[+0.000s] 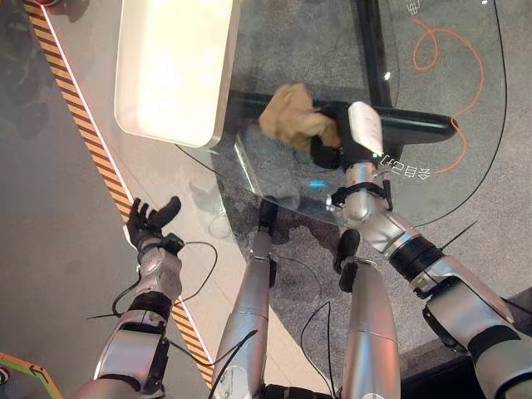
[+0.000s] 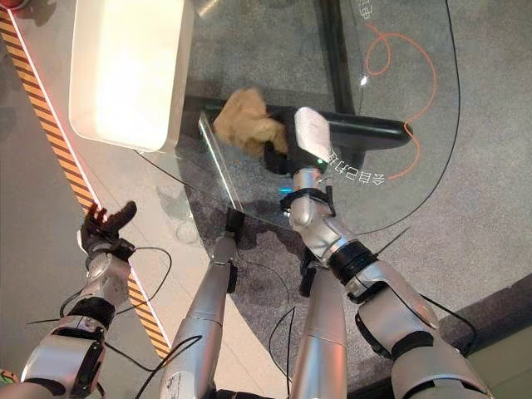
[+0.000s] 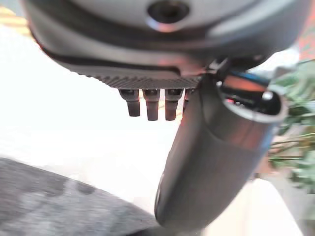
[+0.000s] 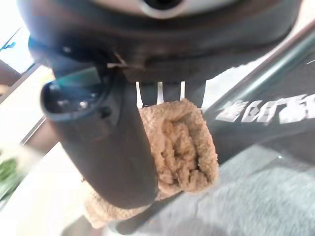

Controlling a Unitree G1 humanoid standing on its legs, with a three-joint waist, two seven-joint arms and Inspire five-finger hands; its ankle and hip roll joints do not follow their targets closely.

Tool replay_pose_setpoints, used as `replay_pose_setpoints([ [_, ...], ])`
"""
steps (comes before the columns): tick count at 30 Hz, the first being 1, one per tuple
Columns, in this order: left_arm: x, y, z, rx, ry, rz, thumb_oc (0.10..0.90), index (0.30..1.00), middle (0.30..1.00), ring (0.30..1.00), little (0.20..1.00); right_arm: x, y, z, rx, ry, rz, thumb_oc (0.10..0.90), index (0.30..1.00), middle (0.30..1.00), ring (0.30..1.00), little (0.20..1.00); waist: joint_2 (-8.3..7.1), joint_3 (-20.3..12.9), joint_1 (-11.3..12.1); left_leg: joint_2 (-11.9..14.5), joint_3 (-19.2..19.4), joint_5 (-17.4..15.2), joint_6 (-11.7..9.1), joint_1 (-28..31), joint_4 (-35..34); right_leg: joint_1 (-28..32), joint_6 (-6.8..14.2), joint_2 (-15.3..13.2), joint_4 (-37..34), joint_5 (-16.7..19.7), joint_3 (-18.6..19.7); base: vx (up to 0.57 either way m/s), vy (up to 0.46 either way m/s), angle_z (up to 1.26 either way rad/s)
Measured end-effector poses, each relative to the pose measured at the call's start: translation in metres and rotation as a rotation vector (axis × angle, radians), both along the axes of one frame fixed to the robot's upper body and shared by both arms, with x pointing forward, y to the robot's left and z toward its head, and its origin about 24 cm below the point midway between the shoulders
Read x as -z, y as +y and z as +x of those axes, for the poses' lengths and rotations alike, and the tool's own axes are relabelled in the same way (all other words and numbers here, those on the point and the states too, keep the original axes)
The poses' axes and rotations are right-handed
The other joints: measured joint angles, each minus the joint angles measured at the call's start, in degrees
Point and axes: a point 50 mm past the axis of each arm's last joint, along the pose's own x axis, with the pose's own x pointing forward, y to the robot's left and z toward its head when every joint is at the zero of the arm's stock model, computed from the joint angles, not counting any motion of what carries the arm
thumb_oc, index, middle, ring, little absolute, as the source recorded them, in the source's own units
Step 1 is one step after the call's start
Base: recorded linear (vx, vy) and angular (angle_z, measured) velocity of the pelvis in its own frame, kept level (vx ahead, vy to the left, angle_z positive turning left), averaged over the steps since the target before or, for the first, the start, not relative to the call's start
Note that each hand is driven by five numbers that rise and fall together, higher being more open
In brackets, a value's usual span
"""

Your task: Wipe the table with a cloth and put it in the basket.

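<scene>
At the far left, a strip of orange and black hazard tape [image 1: 90,141] is running diagonally across the grey floor [image 1: 41,216]. Just beside that tape, low in the scene, the robot's left hand [image 1: 148,221] is hanging over the floor, well apart from the table, with its fingers [image 3: 150,104] lying straight and relaxed and nothing between them.

Moving rightward, a white, shallow, rounded-rectangle basket [image 1: 137,116] is sitting at the upper left, and its near right corner is touching the edge of a clear glass table [image 1: 465,166]. A dark bar of the table's frame [image 1: 416,123] is showing through the glass.

Near the middle, a crumpled tan cloth [image 1: 293,116] is held just above the glass just to the right of the basket. The right hand [image 1: 345,137] is reaching in from the lower right and gripping the cloth's right side. In the right wrist view, the fingers are curling over the folded, fluffy cloth [image 4: 184,147] while the thumb [image 4: 110,147] is pressing it from the other side, so the hand is clamped on the cloth.

At the far right, a printed orange line [image 1: 453,50] is looping on the glass table top.
</scene>
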Motion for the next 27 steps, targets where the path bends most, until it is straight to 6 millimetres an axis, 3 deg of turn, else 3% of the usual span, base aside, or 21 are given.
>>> replay_pose_setpoints([
  [8, -0.049, -0.004, -0.003, -0.156, -0.283, -0.012, 0.8, 0.9, 0.9, 0.9, 0.9, 0.002, -0.015, -0.014, 0.061, -0.075, 0.137, 0.1, 0.3, 0.3, 0.3, 0.2, -0.23, 0.14, -0.92, -0.27, 0.16, -0.07, 0.4, -0.13, 0.15, -0.02, 0.41, -0.02, -0.41, 0.05, 0.5, 0.0, 0.0, 0.0],
  [14, -0.075, -0.012, -0.006, -0.146, -0.432, 0.001, 0.8, 0.9, 0.9, 0.9, 0.9, -0.003, -0.028, -0.02, 0.087, -0.119, 0.21, 0.1, 0.3, 0.3, 0.3, 0.2, -0.5, 0.27, -1.51, -0.29, 0.25, -0.84, 0.5, -0.35, 0.96, 0.05, 0.41, 0.0, -0.32, 0.06, 0.55, 0.0, 0.0, 0.0],
  [20, -0.099, -0.044, -0.022, -0.014, -0.649, -0.04, 0.8, 0.9, 0.9, 0.9, 0.9, -0.01, -0.025, -0.038, 0.022, -0.205, 0.276, 0.1, 0.3, 0.3, 0.3, 0.2, -0.62, 0.33, -2.18, -0.34, 0.28, -0.66, 0.74, -0.33, 0.95, 0.05, 0.44, 0.0, -0.24, 0.07, 0.65, 0.0, -0.01, 0.0],
  [27, -0.113, -0.065, -0.022, 0.197, -0.77, -0.013, 0.8, 0.9, 0.9, 0.9, 0.9, -0.023, -0.016, -0.046, -0.061, -0.275, 0.293, 0.1, 0.3, 0.3, 0.3, 0.2, -0.62, 0.33, -2.52, -0.34, 0.36, -0.87, 0.71, -0.39, 0.88, -0.02, 0.46, 0.0, -0.4, 0.06, 0.7, 0.0, 0.0, 0.0],
])
